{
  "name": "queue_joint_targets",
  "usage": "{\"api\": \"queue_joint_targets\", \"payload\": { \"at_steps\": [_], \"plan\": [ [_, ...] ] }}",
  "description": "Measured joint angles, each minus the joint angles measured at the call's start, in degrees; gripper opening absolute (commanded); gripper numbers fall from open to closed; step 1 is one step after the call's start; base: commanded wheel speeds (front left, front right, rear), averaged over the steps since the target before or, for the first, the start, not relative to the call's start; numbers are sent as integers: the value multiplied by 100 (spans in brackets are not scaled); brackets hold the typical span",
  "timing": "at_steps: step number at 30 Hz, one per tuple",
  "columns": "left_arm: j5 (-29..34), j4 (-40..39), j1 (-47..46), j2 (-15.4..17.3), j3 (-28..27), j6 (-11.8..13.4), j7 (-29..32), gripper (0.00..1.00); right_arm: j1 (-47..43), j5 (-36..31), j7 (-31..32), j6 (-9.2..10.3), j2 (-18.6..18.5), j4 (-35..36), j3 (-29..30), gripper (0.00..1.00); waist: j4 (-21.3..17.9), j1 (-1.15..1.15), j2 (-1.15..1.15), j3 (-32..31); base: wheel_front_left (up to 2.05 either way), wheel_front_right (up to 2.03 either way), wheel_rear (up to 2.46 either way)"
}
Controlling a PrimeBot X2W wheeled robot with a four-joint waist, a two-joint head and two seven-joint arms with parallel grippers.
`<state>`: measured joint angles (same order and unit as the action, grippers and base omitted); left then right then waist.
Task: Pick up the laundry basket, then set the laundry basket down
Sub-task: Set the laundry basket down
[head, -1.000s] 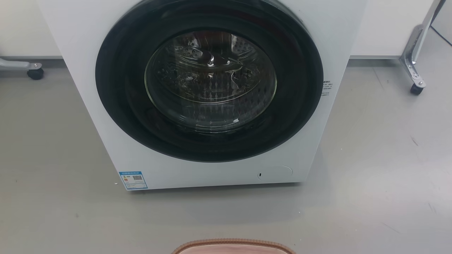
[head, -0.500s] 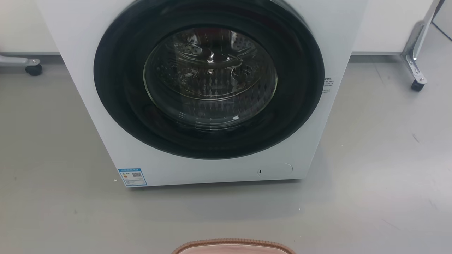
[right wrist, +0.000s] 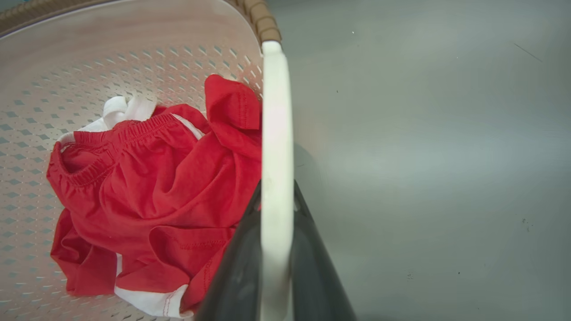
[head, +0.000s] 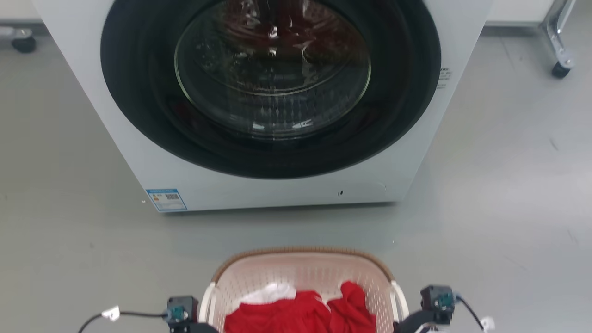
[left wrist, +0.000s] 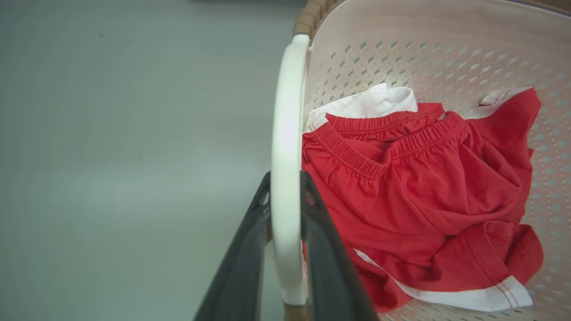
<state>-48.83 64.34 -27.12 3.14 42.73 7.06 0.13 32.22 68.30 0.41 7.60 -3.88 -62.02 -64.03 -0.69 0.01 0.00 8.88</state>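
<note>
The laundry basket (head: 300, 270) is at the bottom middle of the head view, in front of the washer. It is pale pink with perforated walls and a brown woven rim. Red clothes (head: 300, 314) and a white garment (head: 270, 292) lie inside it. In the left wrist view my left gripper (left wrist: 285, 187) is shut on the basket's white left handle (left wrist: 285, 111), one dark finger on each side. In the right wrist view my right gripper (right wrist: 276, 191) is shut the same way on the white right handle (right wrist: 276, 111). I cannot tell whether the basket touches the floor.
A white front-loading washer (head: 259, 189) with a closed round dark door (head: 273, 69) stands just beyond the basket. Grey floor (head: 499, 185) spreads to both sides. Frame legs on casters stand at the far right (head: 559, 69) and far left (head: 23, 44).
The head camera has tilted down, so the washer sits higher in the picture. Much more of the basket, its clothes and both wrists now show.
</note>
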Motion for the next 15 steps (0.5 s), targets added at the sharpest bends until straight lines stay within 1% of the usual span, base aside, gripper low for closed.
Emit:
{"api": "queue_joint_targets", "payload": {
  "at_steps": [8,9,15],
  "plan": [
    [3,3,-802,-10,-123,0,-78,0,959,-44,-56,0,4,-205,89,0,4,0,0,603,0,0,0],
    [8,3,-977,-14,-146,0,-93,0,1160,-73,-62,0,4,-253,104,0,7,1,0,765,0,0,0],
    [38,12,-1450,-25,-197,1,-157,0,1671,-108,-140,0,4,-385,129,0,19,1,0,1260,0,0,0]
  ]
}}
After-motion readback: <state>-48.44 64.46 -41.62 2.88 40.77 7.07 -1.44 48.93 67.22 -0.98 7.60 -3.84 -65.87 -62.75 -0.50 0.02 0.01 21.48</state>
